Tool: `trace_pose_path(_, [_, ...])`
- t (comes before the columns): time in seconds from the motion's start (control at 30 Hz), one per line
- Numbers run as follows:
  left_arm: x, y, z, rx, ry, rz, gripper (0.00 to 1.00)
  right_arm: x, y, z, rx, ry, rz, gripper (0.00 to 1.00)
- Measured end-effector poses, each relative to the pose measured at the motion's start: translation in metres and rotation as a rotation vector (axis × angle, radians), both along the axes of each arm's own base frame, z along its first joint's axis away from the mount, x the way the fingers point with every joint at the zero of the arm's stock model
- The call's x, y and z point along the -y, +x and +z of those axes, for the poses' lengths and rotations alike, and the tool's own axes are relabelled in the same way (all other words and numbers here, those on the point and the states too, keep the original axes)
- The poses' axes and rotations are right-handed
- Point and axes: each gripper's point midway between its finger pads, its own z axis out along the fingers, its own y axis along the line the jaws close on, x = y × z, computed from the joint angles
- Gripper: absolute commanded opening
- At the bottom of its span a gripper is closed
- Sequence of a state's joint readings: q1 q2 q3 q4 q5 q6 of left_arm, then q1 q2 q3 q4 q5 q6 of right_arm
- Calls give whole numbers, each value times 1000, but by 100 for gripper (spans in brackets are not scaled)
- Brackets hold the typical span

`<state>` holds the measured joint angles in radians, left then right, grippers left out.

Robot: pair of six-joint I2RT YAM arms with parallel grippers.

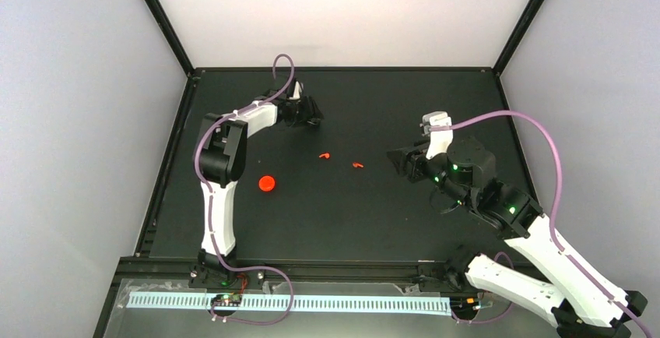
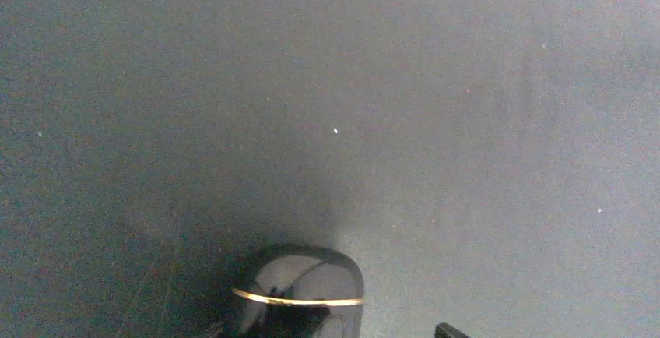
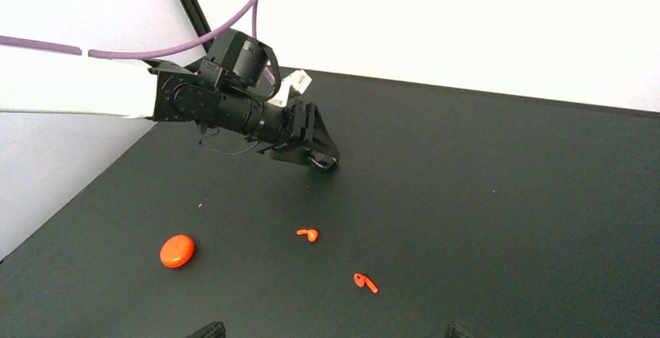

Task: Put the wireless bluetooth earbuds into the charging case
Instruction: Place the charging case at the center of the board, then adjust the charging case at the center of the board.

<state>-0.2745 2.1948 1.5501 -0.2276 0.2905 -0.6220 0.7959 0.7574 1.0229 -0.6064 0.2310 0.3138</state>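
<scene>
Right wrist view — right gripper [image 3: 335, 330] jaws stand wide apart. Only its two fingertips [image 3: 208, 329] show at the bottom edge, with nothing between them and nothing touched.

Ahead of them on the black table [image 3: 506, 198]:
- 2 red-orange earbuds: nearer earbud [image 3: 364, 282] and farther earbud [image 3: 309, 234]. Both lie loose, apart from each other and outside the case.
- 1 round red-orange case [image 3: 177, 250], shut, flat on the table to one side of the earbuds and well clear of both grippers.

On the far side, beyond the earbuds, the left gripper [image 3: 321, 157] is down at the table surface. Its own camera shows 1 glossy black lump [image 2: 300, 291] with a thin gold line across it, at the bottom edge of that view. Cannot tell how far these jaws are parted, nor whether they touch the lump.

1 white tag [image 3: 296, 82] on the left wrist — print too small to read.

Top view: the earbuds lie between the two grippers. The case sits beside the left arm [image 1: 222, 198], nearer the bases than the earbuds.
</scene>
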Motion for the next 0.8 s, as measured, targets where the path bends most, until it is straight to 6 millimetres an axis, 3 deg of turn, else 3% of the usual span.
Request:
trace_pose_path(0.1, [-4,-4,5,4,23,3,83,1,0,4,10,1,-2,73])
trace_pose_path(0.23, [-21,-28,17,-23,86,28,97,1,-1,5,16,2,1,79])
trace_pose_path(0.37, [-51,-58,73,47,153,113,99,-5,-1,5,16,34,22,96])
trace_pose_path(0.47, [-77,-90,122,150,173,205,99,-17,0,-3,-5,73,60,97])
trace_pose_path(0.53, [-96,-116,137,199,185,259,99,-27,1,-11,-34,82,87,97])
trace_pose_path(0.63, [-115,-151,122,179,229,296,99,-37,6,-23,-75,70,99,97])
trace_pose_path(0.8, [-137,-198,43,-34,352,291,99,-42,11,-39,-117,47,95,96])
